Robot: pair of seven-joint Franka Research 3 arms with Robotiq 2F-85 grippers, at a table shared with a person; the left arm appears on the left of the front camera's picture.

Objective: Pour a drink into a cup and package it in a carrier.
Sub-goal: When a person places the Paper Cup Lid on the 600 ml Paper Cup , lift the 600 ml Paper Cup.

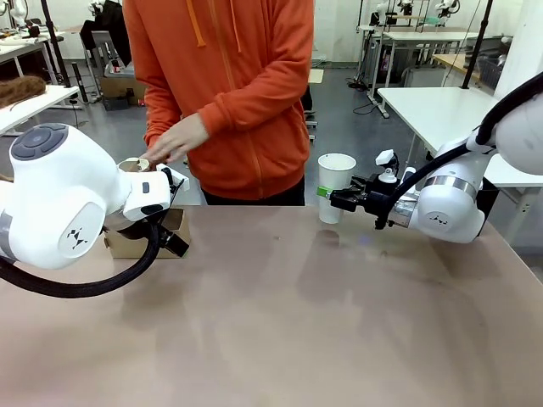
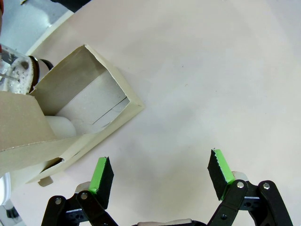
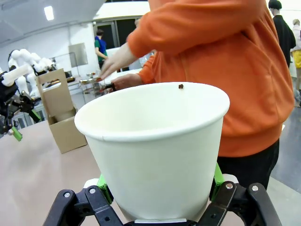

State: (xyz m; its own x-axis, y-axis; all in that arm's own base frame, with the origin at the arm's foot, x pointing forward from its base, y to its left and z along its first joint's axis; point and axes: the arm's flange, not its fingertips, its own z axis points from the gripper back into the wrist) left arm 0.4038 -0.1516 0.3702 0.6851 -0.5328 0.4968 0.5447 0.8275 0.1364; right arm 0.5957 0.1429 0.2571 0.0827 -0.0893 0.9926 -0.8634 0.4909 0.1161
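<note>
White tapered paper cup sits clamped in my right gripper; my left gripper hangs spread beside the brown cardboard carrier.

The matte pinkish-brown tabletop bears 1 small brown cardboard carrier at its far left; 1 tall white paper cup is far right, contact unclear.

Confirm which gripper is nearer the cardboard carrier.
Left. The left gripper is open just beside the carrier; the right gripper is across the table from it, closed on the cup.
</note>
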